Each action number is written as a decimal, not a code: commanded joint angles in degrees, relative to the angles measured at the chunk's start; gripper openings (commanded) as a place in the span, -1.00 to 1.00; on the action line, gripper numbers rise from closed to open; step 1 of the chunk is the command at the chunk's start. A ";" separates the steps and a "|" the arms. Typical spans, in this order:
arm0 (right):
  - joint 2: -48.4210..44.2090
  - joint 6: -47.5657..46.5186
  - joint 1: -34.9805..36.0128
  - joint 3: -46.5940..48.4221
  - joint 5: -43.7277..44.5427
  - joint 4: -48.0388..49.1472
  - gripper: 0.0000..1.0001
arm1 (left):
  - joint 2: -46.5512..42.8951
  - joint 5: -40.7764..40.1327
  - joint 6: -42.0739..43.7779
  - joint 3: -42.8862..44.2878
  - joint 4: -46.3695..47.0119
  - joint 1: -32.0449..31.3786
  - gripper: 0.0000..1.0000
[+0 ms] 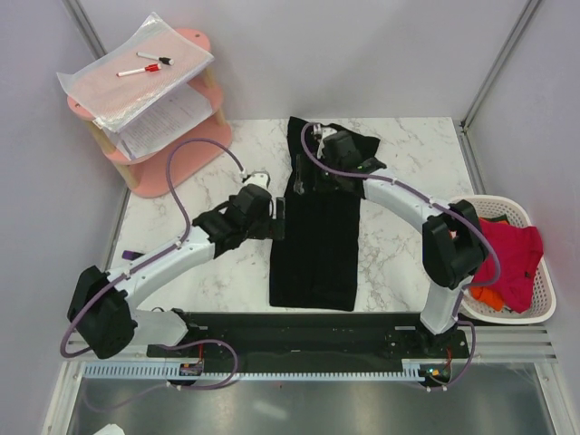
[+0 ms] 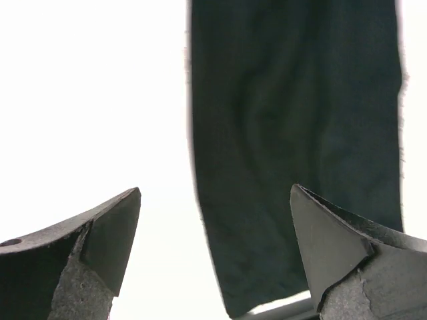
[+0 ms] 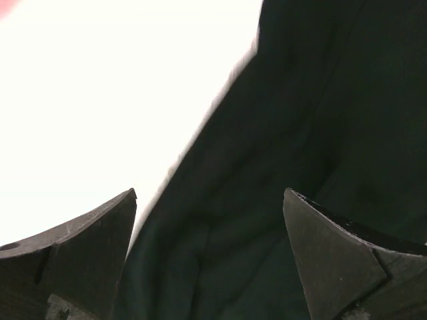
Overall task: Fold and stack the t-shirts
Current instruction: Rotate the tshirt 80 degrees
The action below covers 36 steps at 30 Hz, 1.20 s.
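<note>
The left gripper (image 2: 215, 190) hangs with its jaws spread wide and nothing between them, poised over the left edge of the black t-shirt (image 1: 315, 245), about halfway along its length. The right gripper (image 3: 210, 192) is likewise wide open and empty, hovering above the far, rumpled end of the same shirt; its wrist view shows dark folds of cloth below the fingers and bright tabletop to the left. The black t-shirt lies in the middle of the marble-patterned table (image 1: 399, 245) as a long narrow strip running from the far edge toward the arms' bases, its near end squared off and flat. A red t-shirt (image 1: 512, 254) is heaped in the white basket (image 1: 544, 304) at the table's right edge, with an orange t-shirt (image 1: 487, 297) showing beneath it. A pink three-tier shelf (image 1: 181, 159) stands at the far left corner, holding sheets in plastic and a red marker (image 1: 143, 69).
</note>
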 commanded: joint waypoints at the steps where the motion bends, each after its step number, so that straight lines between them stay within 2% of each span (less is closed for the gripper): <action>1: 1.50 0.44 2.99 -4.95 0.06 -5.65 0.95 | 4.34 3.91 -2.14 0.52 -0.91 7.32 1.00; 5: 1.42 0.01 5.63 -7.33 0.94 -8.72 0.89 | 7.07 10.48 -2.49 0.26 2.61 14.87 1.00; 9: -0.33 0.53 6.42 -10.23 0.16 -10.49 0.83 | 9.97 13.41 -1.79 0.96 4.72 18.14 1.00; 17: -5.35 2.11 8.27 -16.91 -2.22 -13.65 0.62 | 17.18 15.61 -0.65 2.02 6.13 18.67 0.99; 27: -6.50 4.49 11.96 -19.38 -4.86 -12.95 0.43 | 19.20 16.22 -0.74 0.43 7.63 18.67 0.99; 30: -4.22 5.36 13.19 -19.55 -5.21 -12.16 0.23 | 19.73 15.96 -0.65 0.26 7.98 18.67 0.99; 31: -3.68 5.45 13.37 -19.64 -5.21 -11.99 0.10 | 19.99 15.87 -0.65 0.17 8.06 18.67 0.99; 36: 0.00 5.89 14.25 -19.20 -4.24 -11.63 -0.09 | 20.52 15.78 -0.56 -0.18 8.24 18.67 0.99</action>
